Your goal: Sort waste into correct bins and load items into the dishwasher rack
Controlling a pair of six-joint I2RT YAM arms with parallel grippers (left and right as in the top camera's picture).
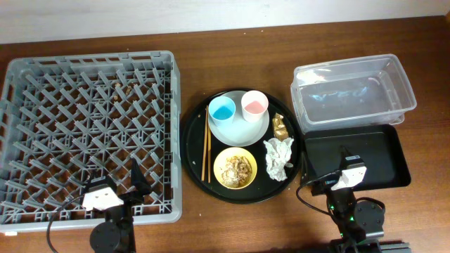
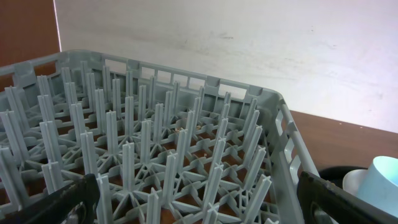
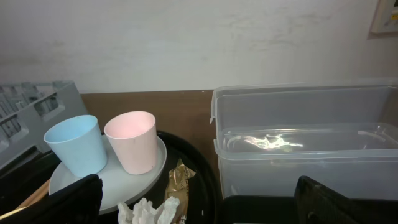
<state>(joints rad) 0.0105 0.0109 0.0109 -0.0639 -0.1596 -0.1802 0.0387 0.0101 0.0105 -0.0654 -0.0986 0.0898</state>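
Nothing is sorted yet: the rack (image 1: 84, 119) has no dishes, and the clear tub (image 1: 301, 98) and the shallow black tray (image 1: 380, 151) at its 6 o'clock hold no waste. All the task's things sit on the round black tray (image 1: 191, 140) in the middle of the table. The plate (image 1: 239, 132) lies at 12 o'clock and carries the blue cup (image 1: 222, 109) and the pink cup (image 1: 254, 105) side by side. The yellow bowl (image 1: 216, 167) with food scraps (image 1: 237, 169) is at 6 o'clock, the chopsticks (image 1: 206, 147) at 9 o'clock, the napkin (image 1: 278, 158) near 4 o'clock and the foil wrapper (image 1: 280, 126) near 2 o'clock. The left gripper (image 2: 198, 180) hovers over the near edge of the rack with its fingers spread wide and holding nothing. The right gripper (image 3: 198, 182) is spread and empty too, over the near part of the shallow black tray. I judge the napkin light and soft, so a pinch on a raised fold should do. The foil is thin and may slip. The cups look like light plastic, though this is hard to confirm; take one over its rim. The scraps are crumbly, so tipping the bowl seems safer. The chopsticks may roll, so grip them in the middle.
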